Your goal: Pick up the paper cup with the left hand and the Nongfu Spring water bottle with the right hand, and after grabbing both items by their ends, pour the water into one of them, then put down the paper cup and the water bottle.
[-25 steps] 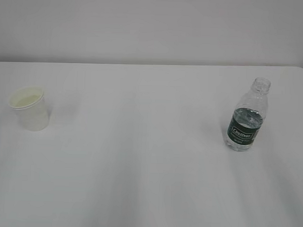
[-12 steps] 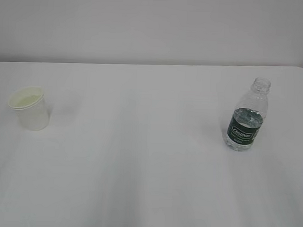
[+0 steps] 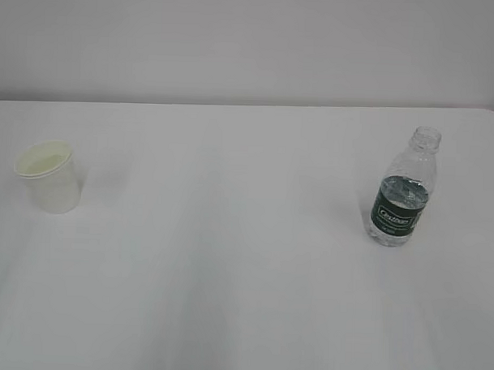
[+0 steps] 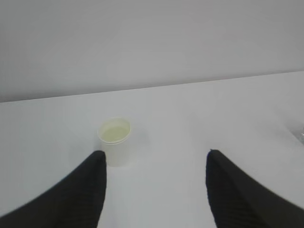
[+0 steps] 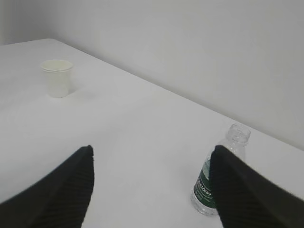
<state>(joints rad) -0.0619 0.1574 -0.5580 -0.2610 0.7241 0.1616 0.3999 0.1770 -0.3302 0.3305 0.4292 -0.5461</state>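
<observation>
Nothing has shifted since the earlier frames: the paper cup [image 3: 49, 176] stands table-left just beyond the open, empty left hand [image 4: 154, 190], while the green-labelled Nongfu Spring water bottle [image 3: 403, 190] stands table-right beside the open right hand [image 5: 152, 190].

Almost nothing differs across the last second in the exterior view. The paper cup [image 3: 49, 176] appears a hair lower against the far edge of the surface [image 3: 243, 298] than a second ago, a shift so slight it may be only picture noise. The Nongfu Spring water bottle [image 3: 403, 189] shows no change that can be made out.
</observation>
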